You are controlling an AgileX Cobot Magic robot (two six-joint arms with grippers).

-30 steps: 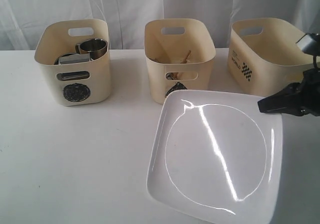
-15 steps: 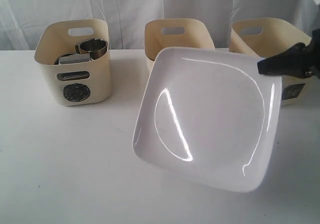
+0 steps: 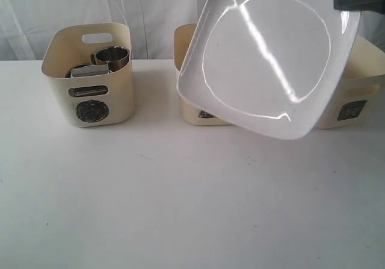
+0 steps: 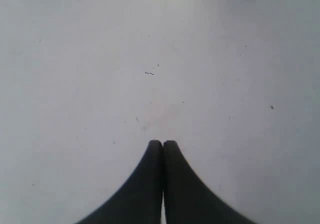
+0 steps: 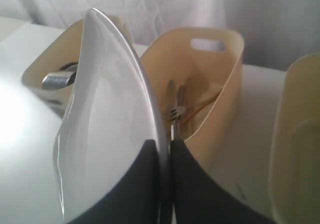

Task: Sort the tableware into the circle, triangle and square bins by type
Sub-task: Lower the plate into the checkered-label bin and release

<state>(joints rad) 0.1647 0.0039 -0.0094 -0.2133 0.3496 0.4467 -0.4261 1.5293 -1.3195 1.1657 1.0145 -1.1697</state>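
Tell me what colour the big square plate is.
The plate is glossy white, clearest in the exterior view.

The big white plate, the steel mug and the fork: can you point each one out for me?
white plate (image 3: 267, 58), exterior view, middle of its round well.
steel mug (image 3: 115, 63), exterior view, its side just below the rim.
fork (image 5: 174, 113), right wrist view, its tines.

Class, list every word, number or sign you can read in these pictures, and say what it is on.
No words or numbers can be read.
Left bin: round dark sticker, pattern blurred.
Middle bin: sticker mostly hidden behind the white plate.
Right bin: square dark sticker, too blurred to read.
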